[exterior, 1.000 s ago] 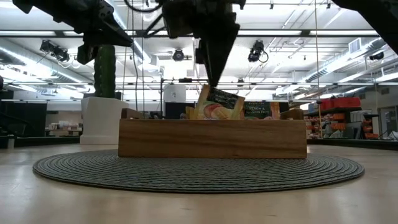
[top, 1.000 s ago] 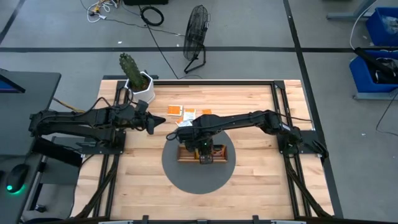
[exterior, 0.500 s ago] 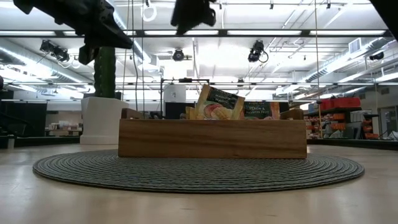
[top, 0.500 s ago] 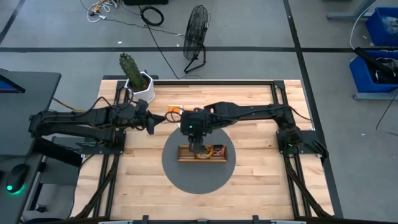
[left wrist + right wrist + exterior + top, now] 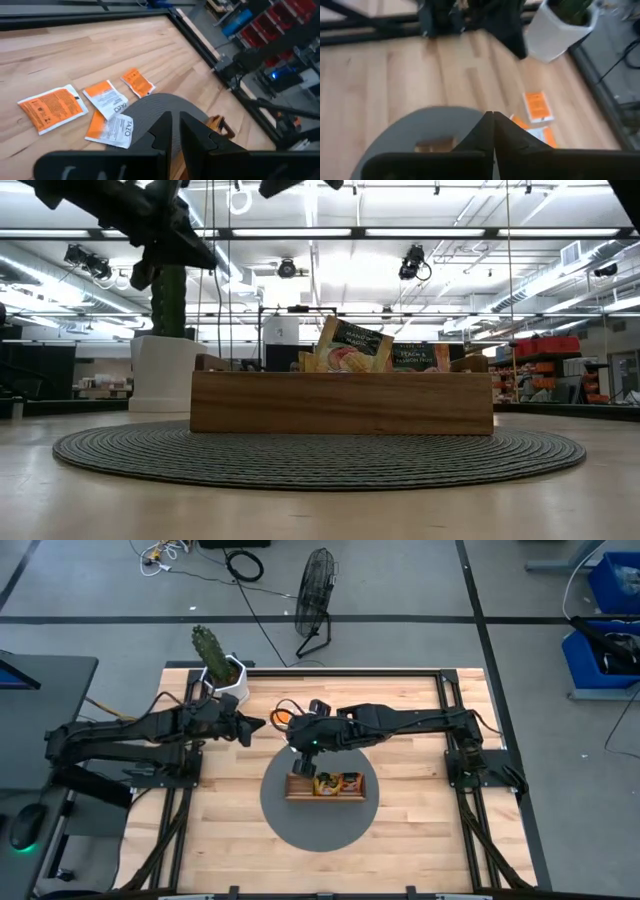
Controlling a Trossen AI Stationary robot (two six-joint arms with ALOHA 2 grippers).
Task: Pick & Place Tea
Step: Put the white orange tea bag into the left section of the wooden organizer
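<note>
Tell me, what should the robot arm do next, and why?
Probably carry the right end effector, its fingers together and empty, on toward the loose orange sachets lying beside the grey mat, then open it over one. The wooden tray already holds some tea.

Wooden tray (image 5: 297, 792) on round grey mat (image 5: 300, 825), potted cactus (image 5: 218, 663) at table corner, floor fan (image 5: 316, 587)
</note>
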